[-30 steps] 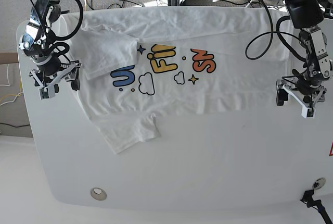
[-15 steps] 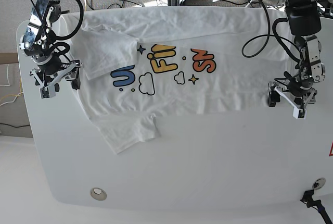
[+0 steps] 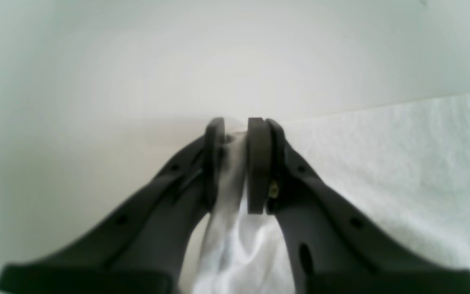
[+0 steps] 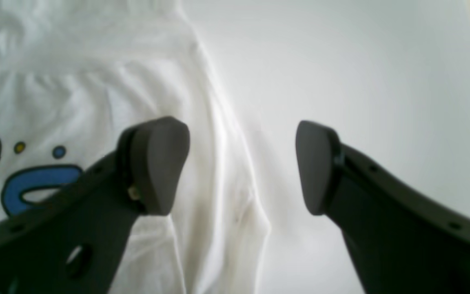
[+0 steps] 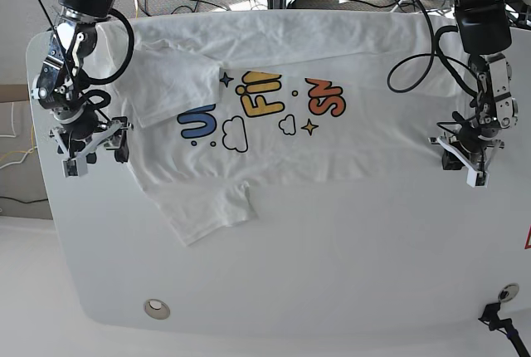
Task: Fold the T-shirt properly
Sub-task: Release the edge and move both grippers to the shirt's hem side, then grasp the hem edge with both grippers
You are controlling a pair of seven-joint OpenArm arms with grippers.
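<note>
The left arm reaches down on the base view's right side, its dark two-fingered left gripper (image 5: pixel 465 163) low at the table surface. In its wrist view the black fingers (image 3: pixel 258 163) are pressed nearly together, pinching a fold of white cloth. The right arm hangs on the opposite side, its right gripper (image 5: pixel 90 154) spread wide (rounded pads (image 4: pixel 159 163) well apart), holding nothing.
</note>
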